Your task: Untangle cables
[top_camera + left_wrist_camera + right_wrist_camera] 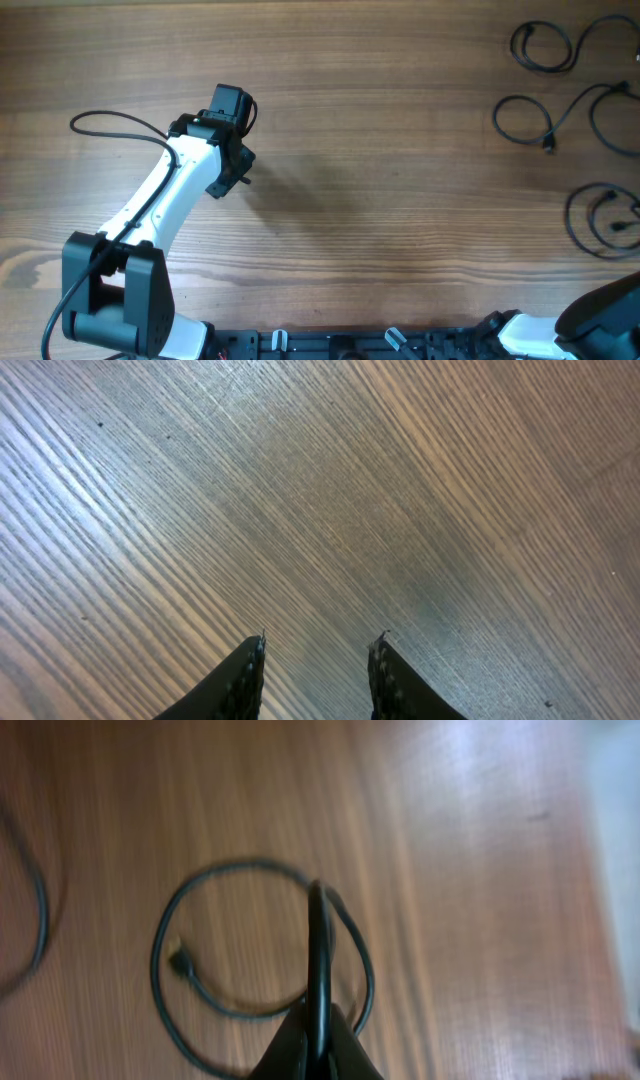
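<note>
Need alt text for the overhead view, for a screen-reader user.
Black cables lie in loose loops along the right edge of a wooden table, partly cut off by the frame. The left arm reaches over bare wood at left-centre, well away from them. Only part of the right arm shows in the bottom right corner.

The cables [560, 110] lie apart along the table's [380, 120] right edge.

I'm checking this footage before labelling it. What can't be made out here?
Right wrist view: blurred; the shut right gripper covers part of a cable loop, so contact is unclear.
Overhead: the cables run off the right edge, and the right gripper lies outside the frame.
</note>
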